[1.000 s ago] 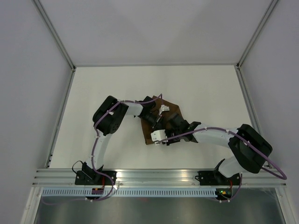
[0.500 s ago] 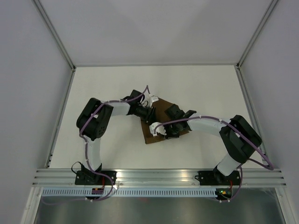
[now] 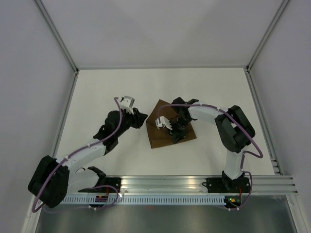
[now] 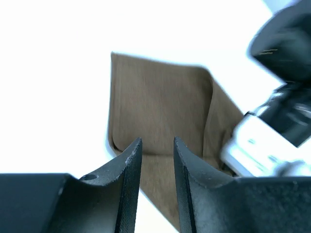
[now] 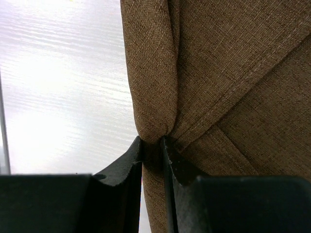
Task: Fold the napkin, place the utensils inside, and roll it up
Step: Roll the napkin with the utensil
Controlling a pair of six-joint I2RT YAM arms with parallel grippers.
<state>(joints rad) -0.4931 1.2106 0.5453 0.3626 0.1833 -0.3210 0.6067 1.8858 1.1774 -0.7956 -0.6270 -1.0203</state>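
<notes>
The dark brown napkin (image 3: 158, 137) lies folded on the white table near the middle. In the right wrist view my right gripper (image 5: 152, 143) is shut on a rolled fold of the napkin (image 5: 151, 73) at its left edge. From above, my right gripper (image 3: 174, 133) sits over the cloth's middle. My left gripper (image 3: 141, 117) hangs just left of the napkin, apart from it. In the left wrist view my left gripper (image 4: 157, 145) stands open with nothing between its fingers and the napkin (image 4: 160, 102) beyond them. The utensils are hidden.
White table (image 3: 107, 92) fenced by a metal frame, with a rail (image 3: 165, 182) along the near edge by the arm bases. The right arm's white wrist camera (image 4: 260, 148) shows at the right of the left wrist view.
My left arm has swung off the napkin to the left and risen over the table. My right gripper has turned in place on the cloth, still pinching it.
</notes>
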